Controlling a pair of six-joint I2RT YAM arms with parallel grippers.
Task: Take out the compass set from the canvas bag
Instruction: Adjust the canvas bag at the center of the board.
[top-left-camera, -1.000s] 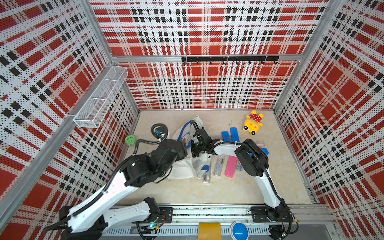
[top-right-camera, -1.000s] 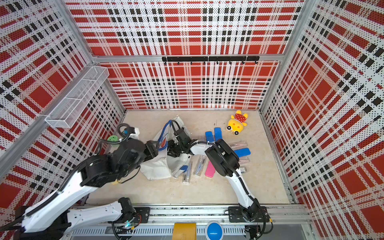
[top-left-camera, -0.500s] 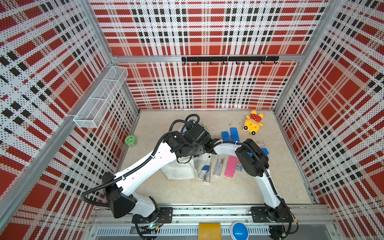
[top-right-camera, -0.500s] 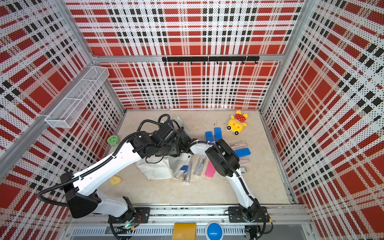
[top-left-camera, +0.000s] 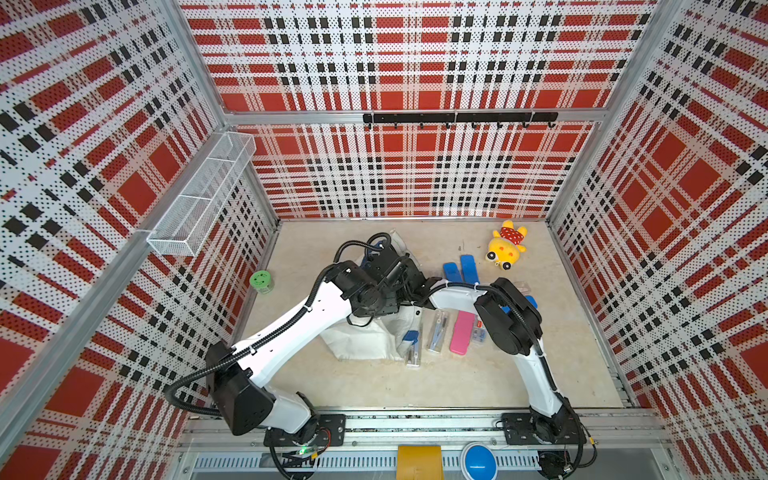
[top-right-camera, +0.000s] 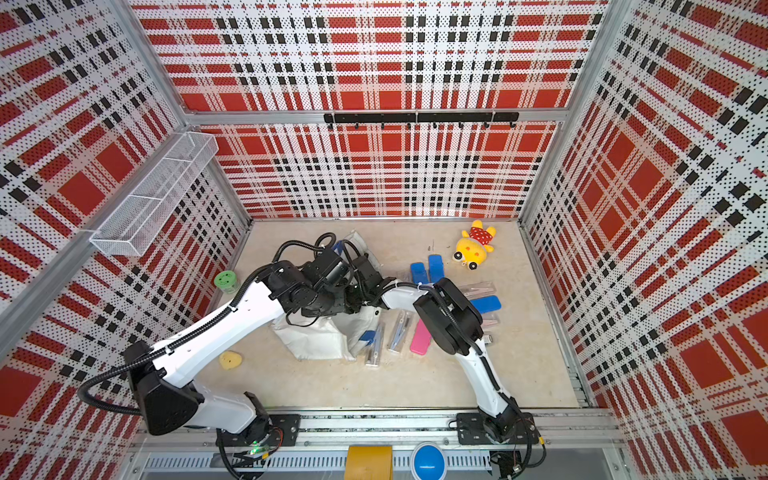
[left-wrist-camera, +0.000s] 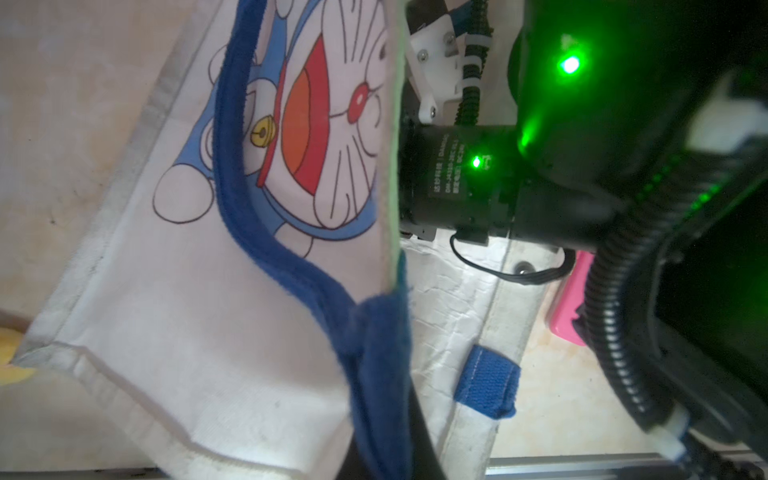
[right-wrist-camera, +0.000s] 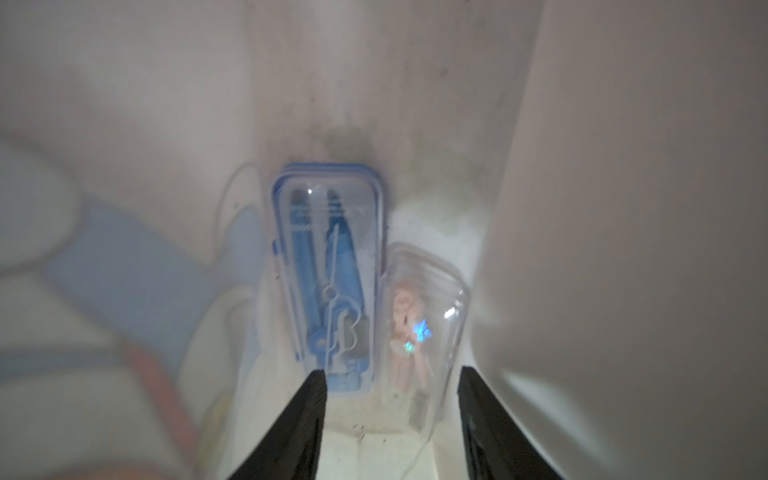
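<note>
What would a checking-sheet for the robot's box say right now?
Surface: beige table.
Job's things: canvas bag lying open; compass set inside it, beside a clear doll case.
Clutter: pink case, blue cases, yellow plush toy, green roll, all outside the bag.
Grippers: left gripper shut on the bag's blue handle; right gripper open inside the bag, facing the compass set.
Cables: black hose loops above the left wrist.
Surroundings: plaid walls, wire basket, hook rail.

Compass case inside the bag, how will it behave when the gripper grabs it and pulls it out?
The compass case looks like rigid plastic, so it should probably stay stiff and feel light. Its glossy lid may be slippery. The clear case lies right beside it, so it could drag along.
</note>
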